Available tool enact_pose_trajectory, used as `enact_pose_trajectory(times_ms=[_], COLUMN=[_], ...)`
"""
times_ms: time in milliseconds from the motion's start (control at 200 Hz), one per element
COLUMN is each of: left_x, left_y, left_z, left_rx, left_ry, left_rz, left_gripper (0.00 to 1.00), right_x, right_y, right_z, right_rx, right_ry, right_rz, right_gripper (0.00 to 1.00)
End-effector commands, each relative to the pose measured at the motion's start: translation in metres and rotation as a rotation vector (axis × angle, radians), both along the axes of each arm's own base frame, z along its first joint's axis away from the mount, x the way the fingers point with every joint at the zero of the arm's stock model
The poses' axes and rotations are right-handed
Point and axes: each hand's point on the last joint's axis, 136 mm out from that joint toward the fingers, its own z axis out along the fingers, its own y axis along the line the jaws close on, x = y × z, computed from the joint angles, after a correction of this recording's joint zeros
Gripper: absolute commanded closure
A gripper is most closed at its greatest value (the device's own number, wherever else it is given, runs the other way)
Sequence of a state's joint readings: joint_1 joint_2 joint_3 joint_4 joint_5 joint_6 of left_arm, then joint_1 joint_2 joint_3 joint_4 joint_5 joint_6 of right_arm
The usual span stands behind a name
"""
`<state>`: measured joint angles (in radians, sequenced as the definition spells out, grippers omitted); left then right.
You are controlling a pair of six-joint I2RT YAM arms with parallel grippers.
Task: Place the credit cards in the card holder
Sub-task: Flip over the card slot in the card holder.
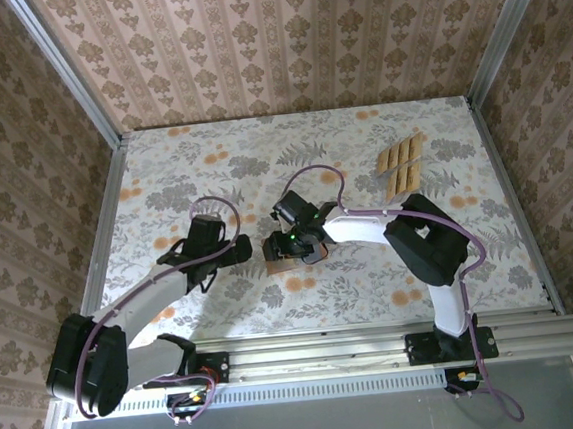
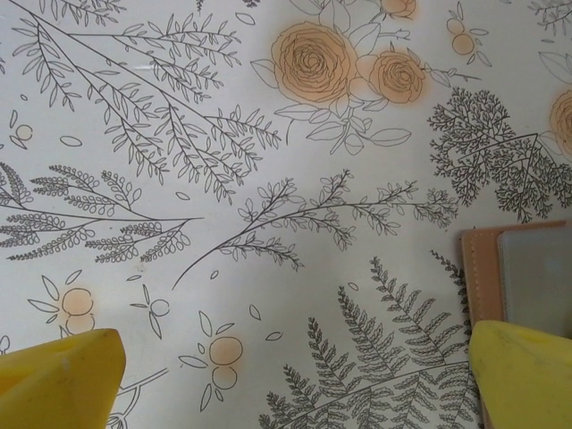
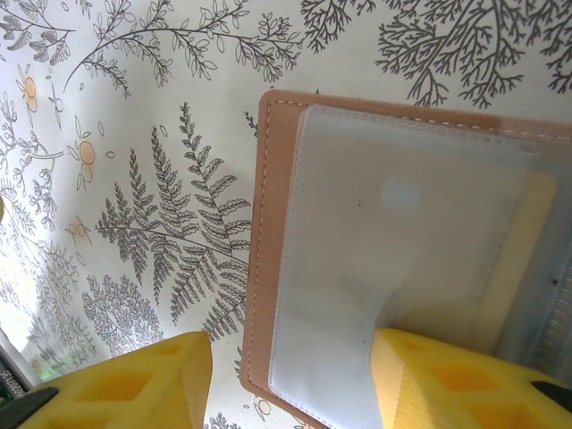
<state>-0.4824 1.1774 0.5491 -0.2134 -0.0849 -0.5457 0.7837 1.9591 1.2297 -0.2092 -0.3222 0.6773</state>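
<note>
Salmon card holder (image 3: 266, 223) beneath R gripper (image 3: 286, 357).

Card holder (image 1: 278, 266) lies flat on the table (image 1: 163, 175), near the middle and towards the near edge. Right gripper (image 3: 290, 384) sits over it, one finger above the pocket panel, the other above the table beside the holder's edge. Left gripper (image 2: 290, 384) is just left of the holder. Credit cards (image 1: 401, 167) lie together at the far right, well apart.

Salmon-brown card holder (image 3: 264, 223) with pale grey pockets; tan credit cards (image 1: 402, 165) beyond it, rightward; white tablecloth (image 2: 223, 116) beneath it, grey ferns, orange roses.
</note>
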Motion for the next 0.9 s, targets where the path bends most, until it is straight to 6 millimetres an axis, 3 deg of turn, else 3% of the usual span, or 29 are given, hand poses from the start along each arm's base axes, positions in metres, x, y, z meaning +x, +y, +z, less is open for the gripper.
enact_pose_trajectory(times_ms=[0,185,505,685,895], left_x=[-0.002,0.008,0.024,0.028,0.025], left_y=[0.001,-0.012,-0.051,-0.067,-0.069], left_z=[-0.001,0.003,0.003,-0.007,-0.027], left_rx=[0.014,0.007,0.047,0.102,0.189], left_ry=[0.025,0.032,0.019,0.032,0.060], left_rz=[-0.019,-0.065,-0.147,-0.185,-0.190], left_gripper=[0.00,0.00,0.00,0.00,0.00], right_x=[0.004,0.012,0.013,0.013,0.019], right_y=[0.000,-0.014,-0.051,-0.067,-0.084], right_z=[0.029,0.059,0.035,0.023,0.034], right_rx=[0.024,0.049,-0.053,-0.077,-0.060], right_ry=[-0.035,-0.092,-0.099,-0.095,-0.104], right_rz=[-0.001,-0.026,-0.081,-0.111,-0.148], right_gripper=[0.47,0.47,0.49,0.61,0.66])
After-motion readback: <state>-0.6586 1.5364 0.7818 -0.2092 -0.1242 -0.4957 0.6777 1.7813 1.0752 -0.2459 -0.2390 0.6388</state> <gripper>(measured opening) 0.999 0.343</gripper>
